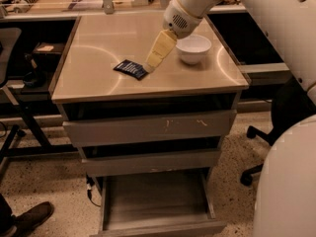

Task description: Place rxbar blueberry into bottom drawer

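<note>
No legible text, brand, number or sign anywhere. Only faint light print, too small to read, on the small flat dark navy wrapper of the rxbar blueberry [131, 68], centre of the frame on the steel worktop [94, 83]. Cream-coloured gripper [150, 66] just beside its right end, pointing down-left. Pale scratches, not letters, on the grey metal upper drawer front [123, 130].

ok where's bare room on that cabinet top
The left half of the tan metal cabinet top, left of the flat navy-wrapped snack bar, is bare. Crowded: the cream gripper just right of the bar, then the round white bowl. Open grey bottom drawer: bare.
</note>
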Robot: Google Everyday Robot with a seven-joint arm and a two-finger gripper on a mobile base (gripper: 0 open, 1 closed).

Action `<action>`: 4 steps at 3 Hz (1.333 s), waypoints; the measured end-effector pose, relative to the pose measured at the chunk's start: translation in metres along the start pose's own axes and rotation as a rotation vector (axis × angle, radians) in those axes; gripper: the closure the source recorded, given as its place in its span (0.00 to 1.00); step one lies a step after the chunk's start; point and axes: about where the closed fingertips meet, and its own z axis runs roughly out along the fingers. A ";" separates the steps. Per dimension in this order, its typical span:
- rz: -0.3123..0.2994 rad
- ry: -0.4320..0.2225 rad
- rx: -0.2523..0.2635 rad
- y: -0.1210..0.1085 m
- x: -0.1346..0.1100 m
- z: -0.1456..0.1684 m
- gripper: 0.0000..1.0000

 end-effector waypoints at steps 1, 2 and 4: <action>-0.008 -0.041 -0.016 -0.004 -0.001 0.018 0.00; -0.022 -0.091 -0.018 -0.017 -0.021 0.038 0.00; -0.028 -0.107 -0.027 -0.018 -0.029 0.045 0.00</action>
